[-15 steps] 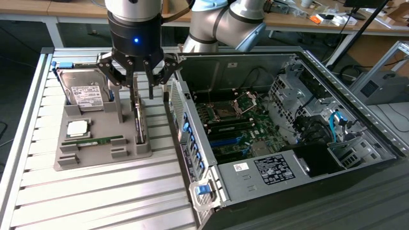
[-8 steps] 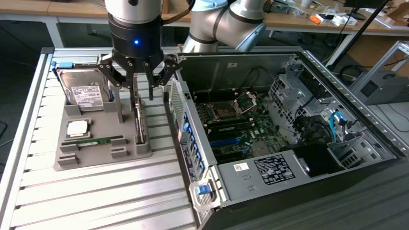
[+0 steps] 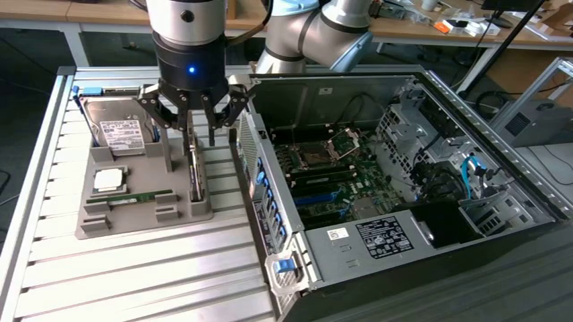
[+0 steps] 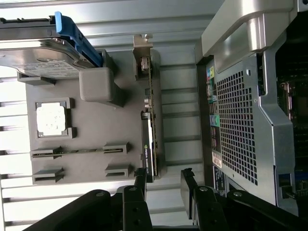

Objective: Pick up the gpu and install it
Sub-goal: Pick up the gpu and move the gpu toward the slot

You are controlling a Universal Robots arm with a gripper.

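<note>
Exterior view: the pincer (image 3: 201, 137) hangs with its jaws part open and empty directly over the graphics card (image 3: 195, 176). The card stands on edge in a slot of the grey holder tray (image 3: 125, 225), apparently so that its upper edge is free for a grip from above. The tray rests on the slatted surface (image 3: 134, 282). It also props a hard drive (image 3: 121, 131) upright and seats a processor chip (image 3: 109, 178) and a memory stick (image 3: 134, 199). Just beside it the computer case (image 3: 304, 100) lies open, its board facing upward. Wrist view: the pincer (image 4: 163, 185) straddles the line of the card (image 4: 149, 130) near one end, fingers (image 4: 139, 180) apart and not touching it. The tray (image 4: 91, 125) and case (image 4: 240, 125) lie on either side.
</note>
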